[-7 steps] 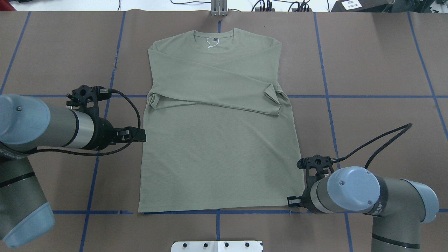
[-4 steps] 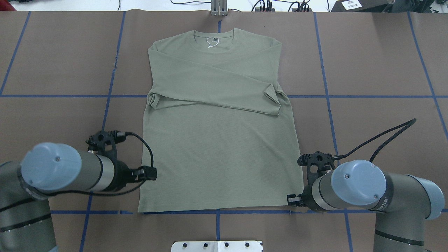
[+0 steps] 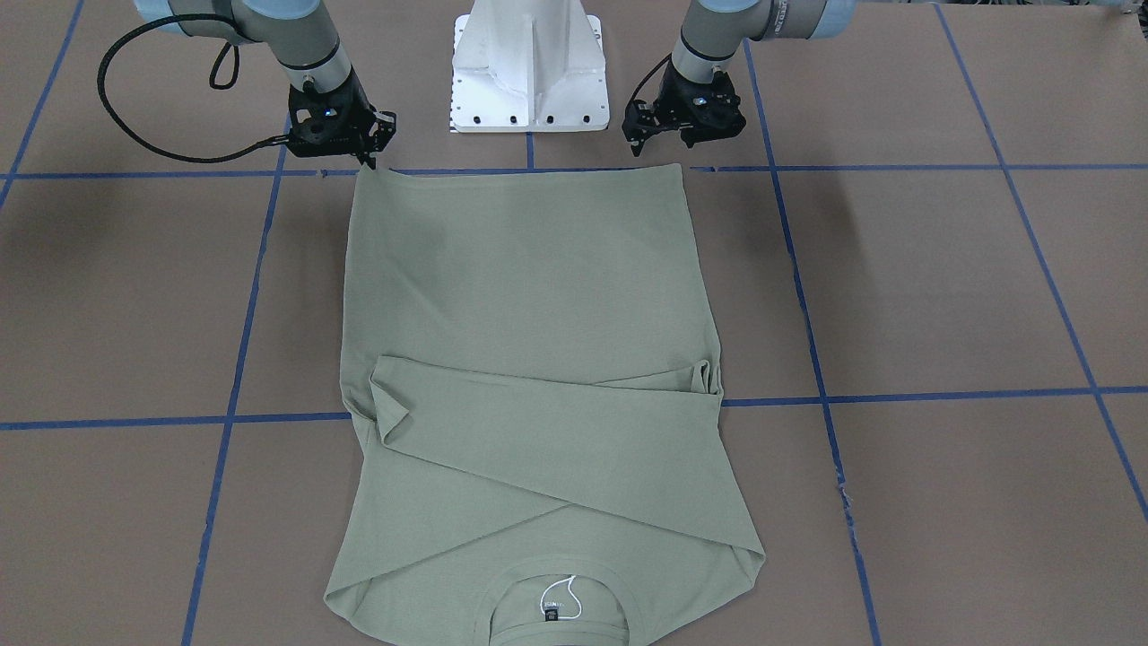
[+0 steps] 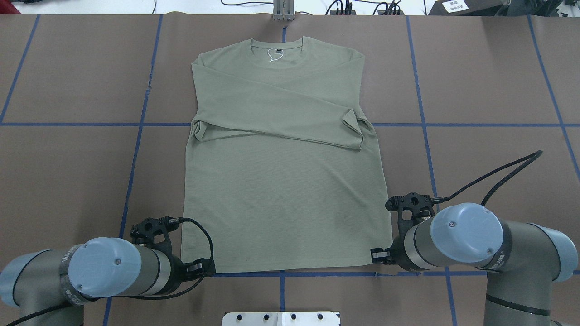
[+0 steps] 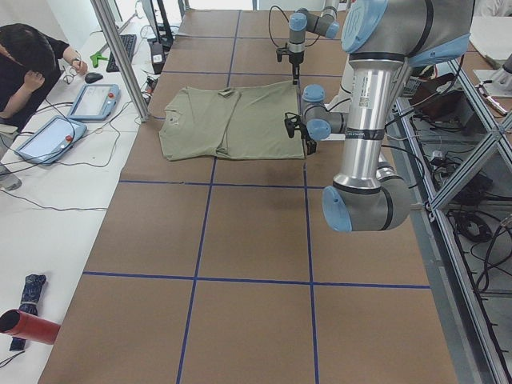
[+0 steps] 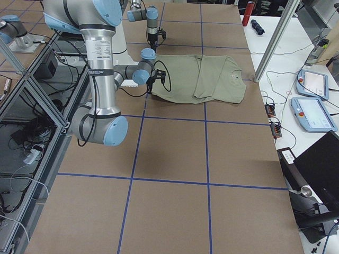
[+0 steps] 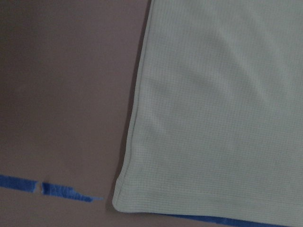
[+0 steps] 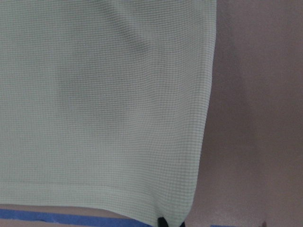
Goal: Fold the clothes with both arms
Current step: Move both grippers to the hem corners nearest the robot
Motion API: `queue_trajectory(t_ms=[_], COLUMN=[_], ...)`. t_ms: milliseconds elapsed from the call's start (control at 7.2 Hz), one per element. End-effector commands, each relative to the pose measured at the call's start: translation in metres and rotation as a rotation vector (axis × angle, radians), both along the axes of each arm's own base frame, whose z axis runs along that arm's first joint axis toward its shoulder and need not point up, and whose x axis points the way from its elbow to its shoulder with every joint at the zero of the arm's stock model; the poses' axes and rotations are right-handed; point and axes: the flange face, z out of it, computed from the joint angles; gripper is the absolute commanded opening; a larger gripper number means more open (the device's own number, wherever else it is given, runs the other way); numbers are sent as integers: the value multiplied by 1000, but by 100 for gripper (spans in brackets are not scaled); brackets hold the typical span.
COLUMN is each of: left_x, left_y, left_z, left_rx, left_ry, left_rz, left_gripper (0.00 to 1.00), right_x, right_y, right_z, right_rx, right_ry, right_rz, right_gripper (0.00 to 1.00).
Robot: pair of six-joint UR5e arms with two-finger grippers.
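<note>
left hand (image 4: 205, 268) has swung down to the hem corner of the sage-green long-sleeved knit shirt (image 4: 281, 190), flat on the brown blue-taped desk (image 4: 489, 90); right hand (image 4: 377, 256) at the other corner. left gripper is open, right one grips its corner. only the left side view shows a person (image 5: 26, 68).
</note>
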Motion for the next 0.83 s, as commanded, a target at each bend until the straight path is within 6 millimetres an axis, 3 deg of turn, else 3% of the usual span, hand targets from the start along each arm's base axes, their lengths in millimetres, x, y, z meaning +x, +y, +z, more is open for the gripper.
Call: queue_trajectory(t_ms=[0,416,694], left_x=[3,12,12], left_y=[-10,-18,-18], left_z=[9,29,28], left_rx=[29,44,43], left_ry=[-36,-81,-81], left_rz=[-41,-71,-69], left_gripper=[98,98,94], right_x=[1,2,4], right_y=[-3,-5,-6], right_z=[1,1,1], right_rx=[-5,-7,-7], right_ry=[0,-1,-1], right_rz=[3,3,8], right_gripper=[0,0,0])
